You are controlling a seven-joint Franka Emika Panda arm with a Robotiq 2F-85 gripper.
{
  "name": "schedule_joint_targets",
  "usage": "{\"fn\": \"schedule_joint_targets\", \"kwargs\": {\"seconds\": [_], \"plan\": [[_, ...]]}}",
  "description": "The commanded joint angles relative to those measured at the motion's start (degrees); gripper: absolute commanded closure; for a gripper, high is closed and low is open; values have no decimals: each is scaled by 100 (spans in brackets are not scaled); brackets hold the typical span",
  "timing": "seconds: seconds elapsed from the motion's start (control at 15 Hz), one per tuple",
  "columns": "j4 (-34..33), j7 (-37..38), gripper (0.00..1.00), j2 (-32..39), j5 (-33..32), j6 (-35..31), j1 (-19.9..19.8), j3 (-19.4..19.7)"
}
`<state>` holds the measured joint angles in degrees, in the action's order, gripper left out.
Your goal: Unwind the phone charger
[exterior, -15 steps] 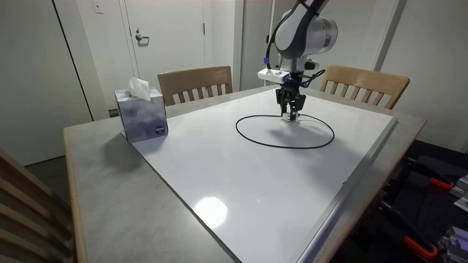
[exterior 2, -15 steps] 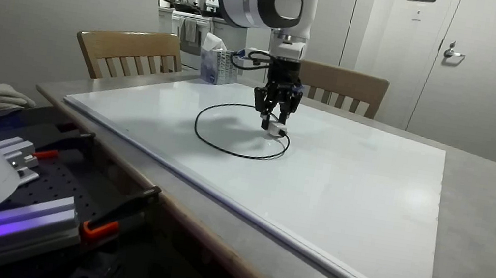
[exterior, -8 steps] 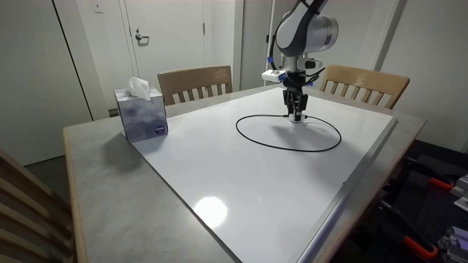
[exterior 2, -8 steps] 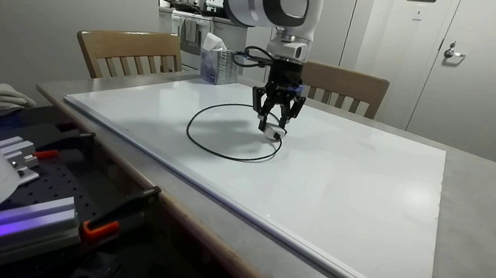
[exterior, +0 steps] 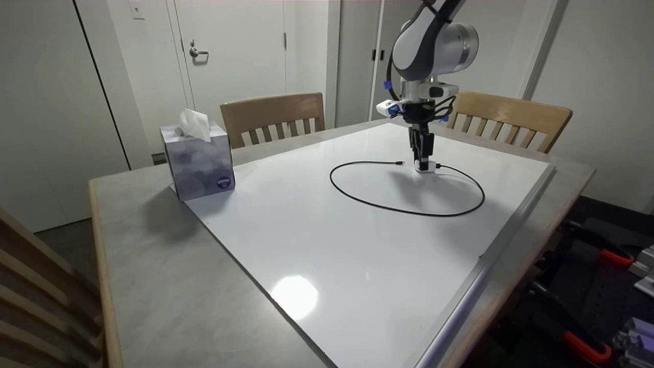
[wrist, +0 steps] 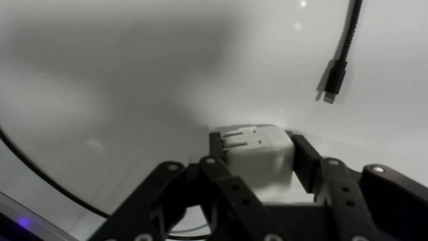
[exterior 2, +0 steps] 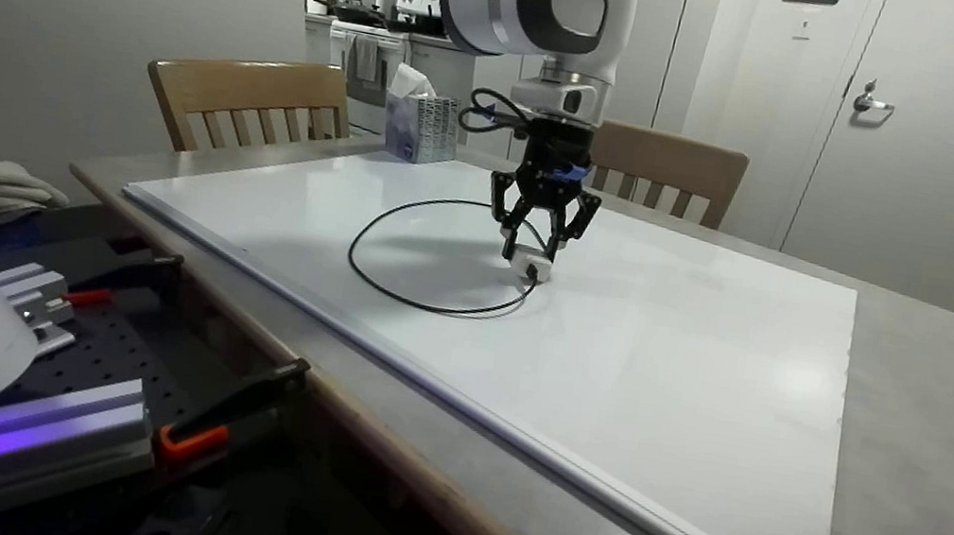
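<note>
The phone charger lies on the white board as one wide open loop of black cable, seen in both exterior views and in the wrist view. My gripper is shut on the whitish plug, with a finger on either side. The plug's folded prongs face up. In an exterior view the gripper holds the plug at or just above the board; I cannot tell which. The dark connector lies free on the board, apart from the plug; it also shows in an exterior view.
A tissue box stands at a corner of the white board. A raised metal rail runs along one board edge. Wooden chairs stand round the grey table. Clamps with orange handles are near the robot base.
My gripper has turned and moved with the plug, rightward and away from the connector in an exterior view. The cable loop has widened, and a gap now shows between plug and connector.
</note>
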<state>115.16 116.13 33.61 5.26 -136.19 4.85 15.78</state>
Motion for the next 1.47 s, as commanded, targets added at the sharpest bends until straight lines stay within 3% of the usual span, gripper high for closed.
{"fn": "schedule_joint_targets", "kwargs": {"seconds": [0.0, 0.33, 0.8, 0.87, 1.2, 1.27, 1.4], "plan": [[-45, 30, 72, 19, -61, -75, -168, -173], [-242, 1100, 72, 165, 238, 329, -343, -22], [-118, 3089, 72, 197, 236, 255, -545, 144], [-100, 2811, 47, 81, 29, 195, -553, 34], [-101, 3173, 47, 87, 32, 195, -573, 43], [-101, 3177, 72, 87, 32, 195, -573, 43], [-160, 3396, 72, 113, 93, 354, -593, 81]]}}
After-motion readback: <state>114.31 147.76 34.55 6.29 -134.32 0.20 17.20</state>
